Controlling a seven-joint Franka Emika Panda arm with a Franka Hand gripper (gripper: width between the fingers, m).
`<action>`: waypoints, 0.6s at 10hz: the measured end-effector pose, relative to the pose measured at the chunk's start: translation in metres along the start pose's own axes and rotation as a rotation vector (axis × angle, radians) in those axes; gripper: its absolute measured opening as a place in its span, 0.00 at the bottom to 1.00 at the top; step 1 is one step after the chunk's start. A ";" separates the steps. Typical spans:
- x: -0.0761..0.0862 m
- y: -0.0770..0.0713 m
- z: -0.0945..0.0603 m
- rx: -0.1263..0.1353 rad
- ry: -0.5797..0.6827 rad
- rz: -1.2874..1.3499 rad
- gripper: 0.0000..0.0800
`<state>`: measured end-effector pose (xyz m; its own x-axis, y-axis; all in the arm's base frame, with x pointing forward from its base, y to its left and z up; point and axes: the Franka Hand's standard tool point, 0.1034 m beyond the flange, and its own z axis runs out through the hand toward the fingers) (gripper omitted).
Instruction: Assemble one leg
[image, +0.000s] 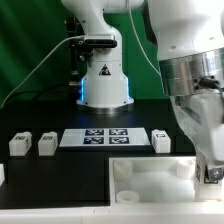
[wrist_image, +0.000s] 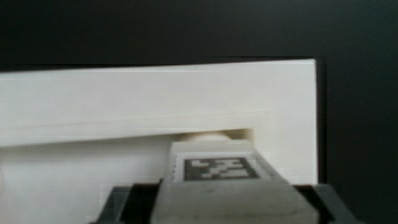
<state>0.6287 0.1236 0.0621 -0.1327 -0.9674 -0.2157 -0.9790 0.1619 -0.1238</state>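
We note the pincer (wrist_image: 217, 200) clamped on the small white tagged plastic leg (wrist_image: 219, 166), its long axis pointing straight toward the round corner socket (wrist_image: 217, 132) of the large flat white square piece (wrist_image: 160, 95), just beyond.

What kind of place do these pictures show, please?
Probably a robotics lab bench set up for assembly tests. A black table carries the marker board and small tagged legs, a green backdrop hangs behind, and the end effector holds one tagged leg at the large white square piece.
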 end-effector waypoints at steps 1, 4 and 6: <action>-0.002 0.000 0.000 0.028 -0.004 0.092 0.36; -0.001 0.002 0.001 0.017 -0.003 0.005 0.62; -0.002 0.011 0.001 -0.070 -0.011 -0.161 0.80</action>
<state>0.6188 0.1277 0.0607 0.0285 -0.9775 -0.2091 -0.9959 -0.0097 -0.0903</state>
